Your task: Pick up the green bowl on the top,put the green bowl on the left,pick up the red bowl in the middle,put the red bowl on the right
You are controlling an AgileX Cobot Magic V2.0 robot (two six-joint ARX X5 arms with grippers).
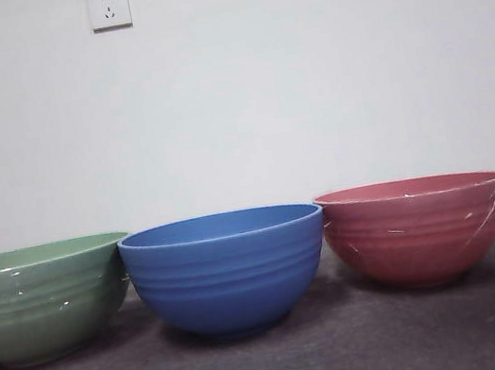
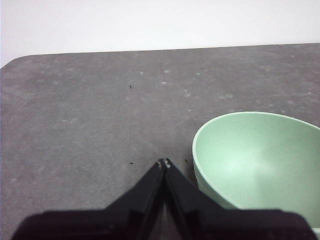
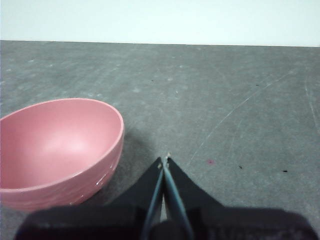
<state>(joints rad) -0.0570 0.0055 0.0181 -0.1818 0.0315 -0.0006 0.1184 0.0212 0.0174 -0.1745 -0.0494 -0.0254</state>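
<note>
Green bowl (image 1: 42, 300), blue bowl (image 1: 227, 270), red bowl (image 1: 416, 228): all upright, apart.

Green bowl at the left end of the row, red bowl at the right end, both upright and empty

The green bowl (image 1: 40, 300) is a muted sage-green, glossy, with ribbed rings around its side; it stands on the dark grey table, its rim just beside the blue bowl's rim, and the front view's left edge cuts off part of it. Its inside (image 2: 260, 160) is smooth and pale. The red bowl (image 1: 416, 229) is a dusty pinkish-red of the same shape and size, ribbed and glossy, standing just beside the blue bowl on the other side; its inside (image 3: 55, 145) is smooth and bare
</note>
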